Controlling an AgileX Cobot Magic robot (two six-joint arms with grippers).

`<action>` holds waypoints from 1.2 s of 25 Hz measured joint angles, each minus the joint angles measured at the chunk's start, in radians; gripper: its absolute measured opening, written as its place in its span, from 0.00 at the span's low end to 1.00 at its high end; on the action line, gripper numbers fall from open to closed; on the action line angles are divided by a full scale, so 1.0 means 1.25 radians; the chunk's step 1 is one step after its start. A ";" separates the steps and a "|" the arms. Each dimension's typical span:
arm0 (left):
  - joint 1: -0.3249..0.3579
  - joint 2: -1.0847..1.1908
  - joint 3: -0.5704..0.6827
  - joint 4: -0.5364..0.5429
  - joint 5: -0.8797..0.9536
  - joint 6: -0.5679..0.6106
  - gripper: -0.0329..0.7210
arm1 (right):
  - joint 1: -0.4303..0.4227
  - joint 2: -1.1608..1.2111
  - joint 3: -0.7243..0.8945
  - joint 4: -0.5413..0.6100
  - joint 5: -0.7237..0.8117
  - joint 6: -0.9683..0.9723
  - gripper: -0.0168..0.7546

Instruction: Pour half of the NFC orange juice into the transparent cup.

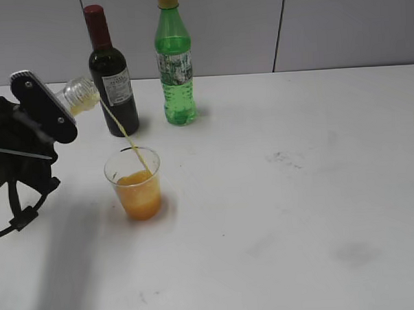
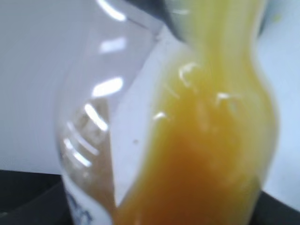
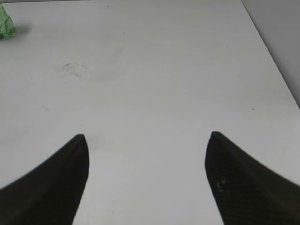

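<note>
My left gripper point(image 1: 54, 107) is shut on the NFC orange juice bottle point(image 1: 79, 95) and holds it tipped, neck toward the right, above and left of the transparent cup point(image 1: 134, 182). A thin stream of juice runs from the neck into the cup, which stands on the table and holds orange juice in its lower half. In the left wrist view the bottle point(image 2: 187, 140) fills the frame, juice pooled along its right side. My right gripper point(image 3: 146, 140) is open and empty above bare table; it is outside the exterior view.
A dark wine bottle point(image 1: 111, 73) with a red cap stands just behind the cup. A green soda bottle point(image 1: 174, 64) with a yellow cap stands to its right; its base shows in the right wrist view point(image 3: 5, 26). The white table point(image 1: 299, 213) runs to the grey wall.
</note>
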 joint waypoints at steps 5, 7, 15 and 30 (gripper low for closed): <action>0.000 0.000 0.000 0.101 0.023 -0.301 0.67 | 0.000 0.000 0.000 0.000 0.000 0.000 0.79; 0.000 0.000 0.000 0.156 0.023 -0.425 0.67 | 0.000 0.000 0.000 0.000 0.000 0.000 0.79; 0.000 -0.001 0.015 0.272 -0.005 -0.730 0.67 | 0.000 0.000 0.000 0.000 0.000 0.000 0.79; 0.098 -0.001 0.025 0.365 -0.015 -0.896 0.67 | 0.000 0.000 0.000 0.000 0.000 0.000 0.79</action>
